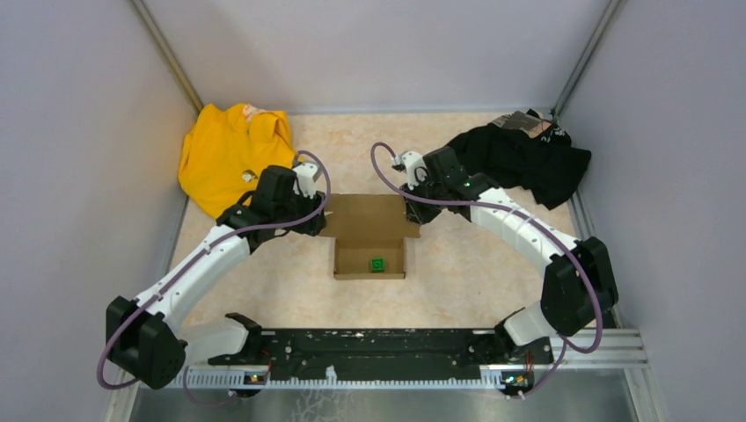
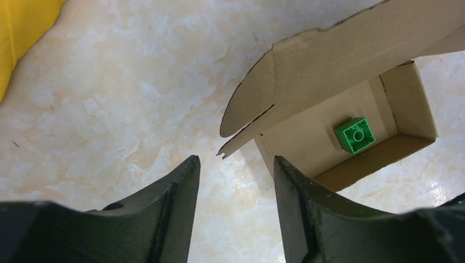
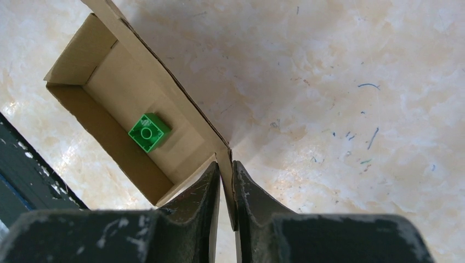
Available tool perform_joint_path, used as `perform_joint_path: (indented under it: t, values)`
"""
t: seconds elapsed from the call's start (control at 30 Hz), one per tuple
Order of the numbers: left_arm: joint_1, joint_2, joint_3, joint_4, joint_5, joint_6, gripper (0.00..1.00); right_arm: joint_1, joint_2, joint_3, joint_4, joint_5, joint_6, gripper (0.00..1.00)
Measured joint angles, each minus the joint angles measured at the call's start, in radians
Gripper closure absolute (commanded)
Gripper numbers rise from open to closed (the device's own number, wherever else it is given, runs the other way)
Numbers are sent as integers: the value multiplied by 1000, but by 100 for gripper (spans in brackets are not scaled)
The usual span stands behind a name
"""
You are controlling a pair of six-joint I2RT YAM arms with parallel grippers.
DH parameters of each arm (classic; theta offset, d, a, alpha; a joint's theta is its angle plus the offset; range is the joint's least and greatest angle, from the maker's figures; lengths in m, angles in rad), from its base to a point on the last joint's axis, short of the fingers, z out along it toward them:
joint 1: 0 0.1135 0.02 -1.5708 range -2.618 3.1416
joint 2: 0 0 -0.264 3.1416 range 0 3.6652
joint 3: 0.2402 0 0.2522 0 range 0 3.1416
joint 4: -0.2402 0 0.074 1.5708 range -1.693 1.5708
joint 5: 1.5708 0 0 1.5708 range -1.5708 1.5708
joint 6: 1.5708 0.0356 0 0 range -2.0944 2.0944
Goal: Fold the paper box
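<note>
Paper box [image 1: 369, 230], mid-table [image 1: 457, 264] between the two arms: open tray on the near side holding a green cube [image 1: 377, 265], lid panel raised on the far side, hinge crease running left to right. Right gripper [image 3: 226, 167] clenched on the lid's right edge beside the tray's far right corner. Left gripper [image 2: 236, 161] parted and empty, the lid's left ear just ahead of its fingertips and apart from them; the lid likely has to swing nearward over the tray.
</note>
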Motion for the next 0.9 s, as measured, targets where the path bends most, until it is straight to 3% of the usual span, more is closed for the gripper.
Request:
perform_joint_path:
  t: [0.23,0.5,0.9]
  values:
    - [0,23,0,54,-24,4,39,0,54,106,-35,44,-31,88]
    - [0,204,94,96,-8,42,39,-14,158,215,-36,66,-73,88]
    - [59,275,201,79,31,176,50,-66,229,261,-37,70,-114,89]
